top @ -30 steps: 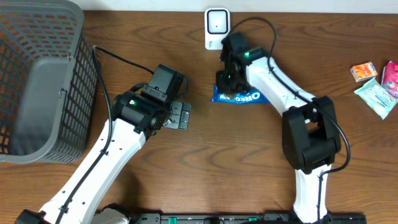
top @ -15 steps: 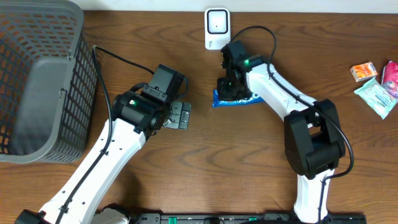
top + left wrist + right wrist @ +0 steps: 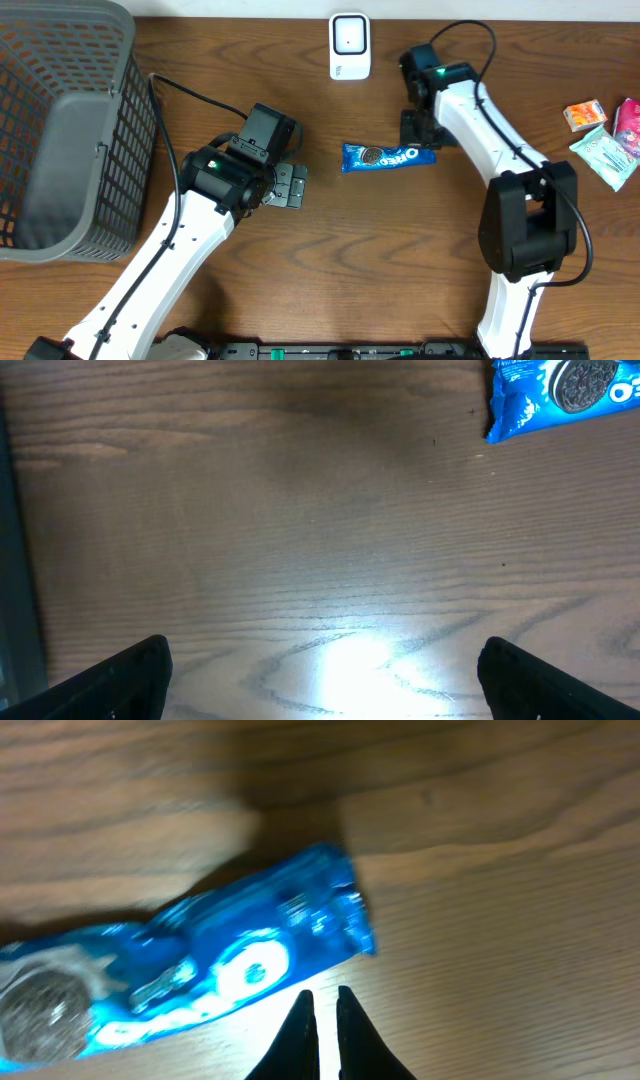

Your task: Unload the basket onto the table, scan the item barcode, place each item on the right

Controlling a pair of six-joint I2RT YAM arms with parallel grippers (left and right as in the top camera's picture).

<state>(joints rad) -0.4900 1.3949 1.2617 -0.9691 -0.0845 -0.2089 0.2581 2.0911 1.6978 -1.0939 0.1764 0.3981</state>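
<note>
Item: a blue Oreo packet (image 3: 388, 156), glossy, with white lettering and a cookie printed near its left end; the crimped right end looks a little crumpled in the right wrist view.
Where it is: lying flat on the worktop (image 3: 380, 260), below and slightly right of the white scanner (image 3: 349, 45), apart from it.
Right hand (image 3: 416, 130): clenched on nothing, fingertips almost together, hanging by the packet's right end; from its own camera the tips sit just off the packet's edge.
Left hand (image 3: 290, 186): released, jaws spread wide over bare wood, well left of the packet; its camera catches only the packet's left end in the top corner.
Changed since a second ago: the packet was under the right hand, closer to the scanner; now it lies free and a little lower, and the right arm has swung out to the right. The left arm has not moved.
Worktop: dark brown wood grain, with a bright lamp glare under the left hand.
Around it: a grey mesh basket (image 3: 100, 60) at the far left; a few small snack packets (image 3: 605, 150) in orange, pink and pale green at the right edge.
</note>
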